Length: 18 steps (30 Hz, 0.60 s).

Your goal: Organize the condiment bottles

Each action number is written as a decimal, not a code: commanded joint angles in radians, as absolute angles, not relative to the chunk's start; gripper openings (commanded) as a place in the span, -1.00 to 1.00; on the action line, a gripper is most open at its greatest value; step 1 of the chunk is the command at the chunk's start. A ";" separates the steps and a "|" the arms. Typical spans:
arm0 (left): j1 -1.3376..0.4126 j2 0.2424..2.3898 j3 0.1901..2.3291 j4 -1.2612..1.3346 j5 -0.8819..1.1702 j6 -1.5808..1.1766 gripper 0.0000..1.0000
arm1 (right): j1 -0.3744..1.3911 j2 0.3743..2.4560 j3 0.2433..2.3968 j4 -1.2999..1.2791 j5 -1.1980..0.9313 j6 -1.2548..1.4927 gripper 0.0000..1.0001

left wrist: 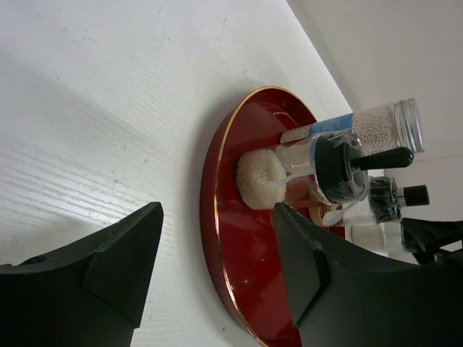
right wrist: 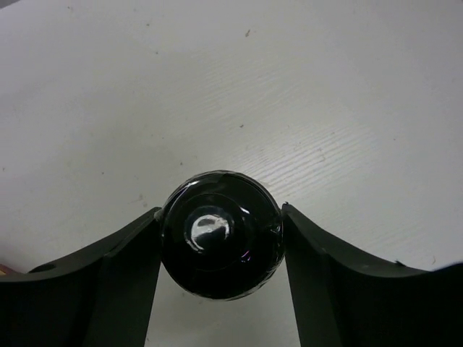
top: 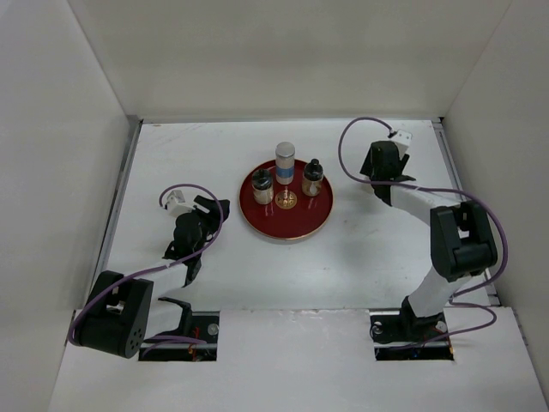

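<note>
Left tool (left wrist: 217, 213) agape, right tool (right wrist: 221, 217) clamped.

No words, numbers or brand names can be read in any view. The blue band (left wrist: 331, 124) around the tall bottle (left wrist: 382, 127) looks like a label, but it shows only flat colour and no letters that can be made out. The gold emblem (top: 286, 201) at the centre of the red tray (top: 287, 226) is too small to read as a sign or a word. The black top of the short bottle (right wrist: 219, 235), seen from above in the right wrist view, bears only a glint of light.
</note>
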State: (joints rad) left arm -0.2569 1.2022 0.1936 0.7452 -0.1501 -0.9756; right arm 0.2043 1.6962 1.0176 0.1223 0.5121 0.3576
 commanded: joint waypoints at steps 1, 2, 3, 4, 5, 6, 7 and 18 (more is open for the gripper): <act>-0.260 1.204 0.209 0.793 -0.150 -0.965 0.22 | 0.217 1.611 1.006 0.230 0.526 0.339 0.28; -0.255 1.204 0.206 0.798 -0.149 -0.968 0.22 | 0.229 1.580 0.993 0.230 0.535 0.337 0.26; -0.255 1.200 0.204 0.798 -0.150 -0.968 0.22 | 0.248 1.539 0.973 0.230 0.549 0.337 0.25; -0.261 1.198 0.206 0.795 -0.158 -0.963 0.22 | 0.267 1.496 0.948 0.230 0.566 0.336 0.24; -0.265 1.200 0.209 0.793 -0.158 -0.962 0.22 | 0.284 1.464 0.933 0.227 0.578 0.337 0.24; -0.266 1.206 0.212 0.793 -0.158 -0.962 0.23 | 0.309 1.424 0.910 0.221 0.586 0.342 0.23; -0.266 1.209 0.212 0.796 -0.153 -0.965 0.23 | 0.336 1.386 0.887 0.215 0.586 0.344 0.23; -0.263 1.155 0.196 0.776 -0.196 -0.959 0.34 | 0.721 1.363 0.891 0.190 0.502 0.391 0.24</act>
